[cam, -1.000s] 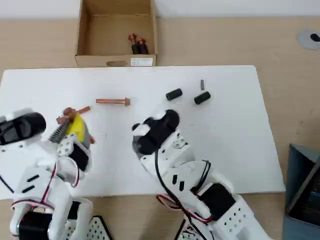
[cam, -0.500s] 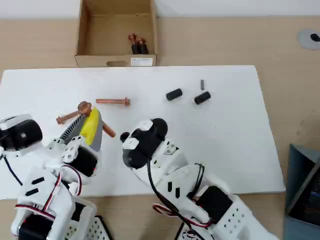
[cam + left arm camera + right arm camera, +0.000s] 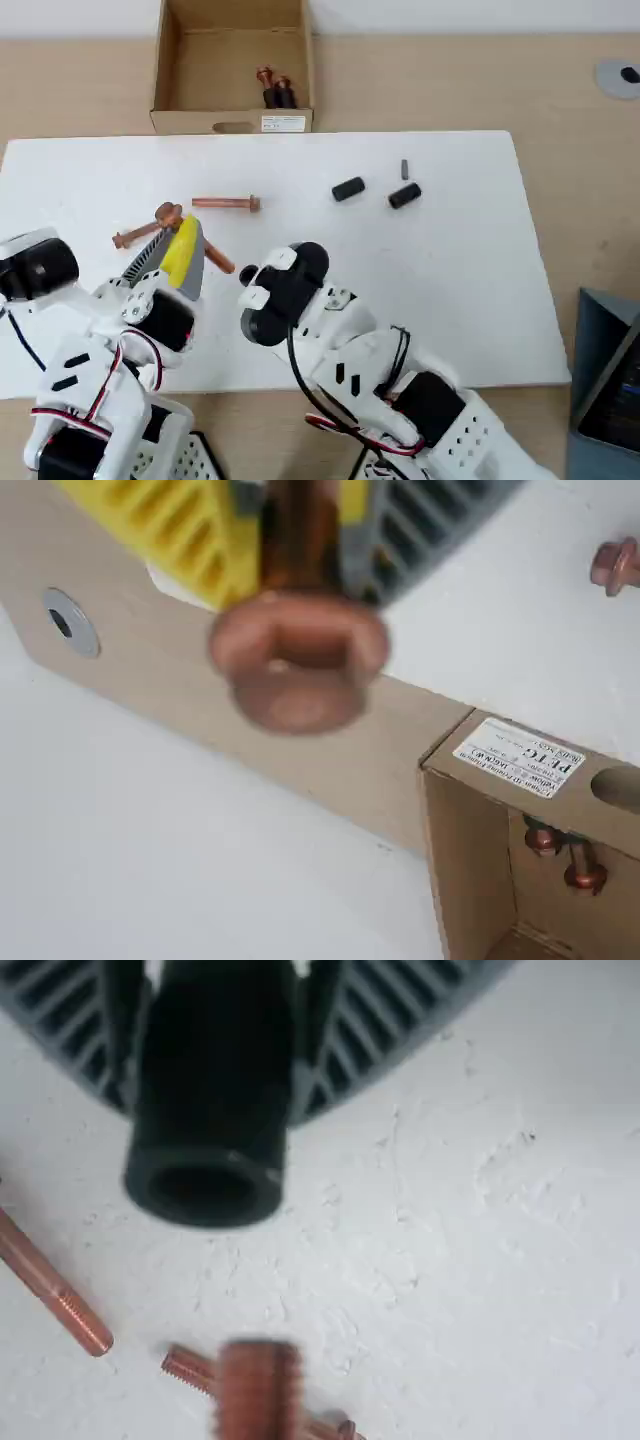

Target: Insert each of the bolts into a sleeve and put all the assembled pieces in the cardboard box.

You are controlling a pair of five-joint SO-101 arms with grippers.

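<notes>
My left gripper point(image 3: 178, 236), with one yellow and one grey finger, is shut on a copper bolt point(image 3: 205, 254) above the left part of the white sheet. The bolt's head point(image 3: 298, 665) faces the left wrist camera. My right gripper point(image 3: 215, 1020) is shut on a black sleeve point(image 3: 208, 1120) whose open bore faces the held bolt's threaded tip point(image 3: 258, 1392), with a small gap between them. Two more bolts point(image 3: 226, 203) point(image 3: 135, 237) lie on the sheet. Two loose sleeves point(image 3: 348, 188) point(image 3: 404, 196) lie farther right.
The cardboard box point(image 3: 176, 60) stands beyond the white sheet point(image 3: 470, 290) and holds two assembled pieces point(image 3: 275, 90). A small dark pin point(image 3: 404, 169) lies by the loose sleeves. A grey bin point(image 3: 605, 380) sits at the right edge.
My left gripper has lifted the bolt and swung it rightward. My right arm has moved left with the sleeve, closing on the bolt's tip.
</notes>
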